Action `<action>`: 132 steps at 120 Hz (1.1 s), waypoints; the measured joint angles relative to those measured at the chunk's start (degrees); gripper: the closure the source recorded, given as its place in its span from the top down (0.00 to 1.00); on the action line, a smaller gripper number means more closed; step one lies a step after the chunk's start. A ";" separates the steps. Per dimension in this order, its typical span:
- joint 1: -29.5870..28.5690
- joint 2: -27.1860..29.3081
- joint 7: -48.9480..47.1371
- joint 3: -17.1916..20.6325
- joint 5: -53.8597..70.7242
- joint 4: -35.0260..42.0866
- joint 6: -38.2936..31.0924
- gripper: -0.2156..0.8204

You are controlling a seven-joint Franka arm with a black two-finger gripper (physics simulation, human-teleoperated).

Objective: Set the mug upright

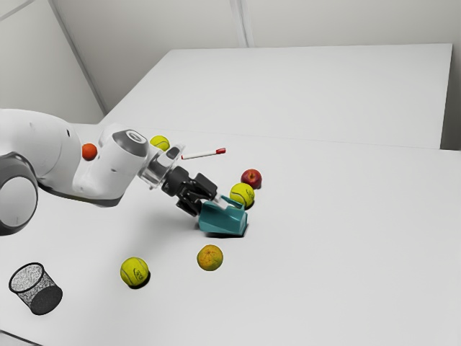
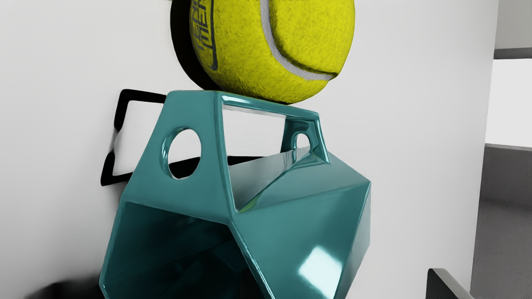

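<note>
The mug [image 1: 223,222] lies on its side on the desk [image 1: 346,238], its mouth [image 2: 174,249] toward the spread pincer [image 1: 204,202], its handle [image 2: 191,110] beside a tennis ball [image 1: 242,193]. A sound grasp would straddle one wall [image 2: 291,216], close squarely, lift clear of the ball, then rotate the mouth upward. The wrist view crops the mouth; its dark interior is hard to read

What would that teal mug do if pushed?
The mug would probably slide more than roll, given its flat facets. Its glossy surface may be slippery. Pushed handle-first, it might set the tennis ball by its handle rolling.
</note>
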State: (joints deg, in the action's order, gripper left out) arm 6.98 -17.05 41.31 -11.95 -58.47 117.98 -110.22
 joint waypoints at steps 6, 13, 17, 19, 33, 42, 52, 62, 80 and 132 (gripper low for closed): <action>0.05 -0.02 0.27 0.00 -0.11 0.02 -0.06 0.52; 0.10 0.00 0.55 0.00 -0.19 0.04 -0.11 0.47; 0.12 0.00 0.70 0.00 -0.23 0.04 -0.13 0.43; 0.12 0.01 0.77 0.00 -0.24 0.02 -0.14 0.41; 0.14 0.09 1.22 0.00 -0.30 0.06 -0.19 0.28; 0.14 0.11 1.43 0.00 -0.29 0.07 -0.22 0.20; 0.18 0.20 1.54 0.32 -0.19 0.03 -0.37 0.15; 0.26 0.60 1.55 0.82 -0.09 0.03 -0.89 0.12; 0.71 2.54 1.33 1.29 0.10 0.62 -1.85 0.08; 2.16 15.95 -3.36 3.16 18.29 2.26 -5.28 0.08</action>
State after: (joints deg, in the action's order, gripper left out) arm 9.14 -1.10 37.95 -8.79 -40.19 120.24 -115.50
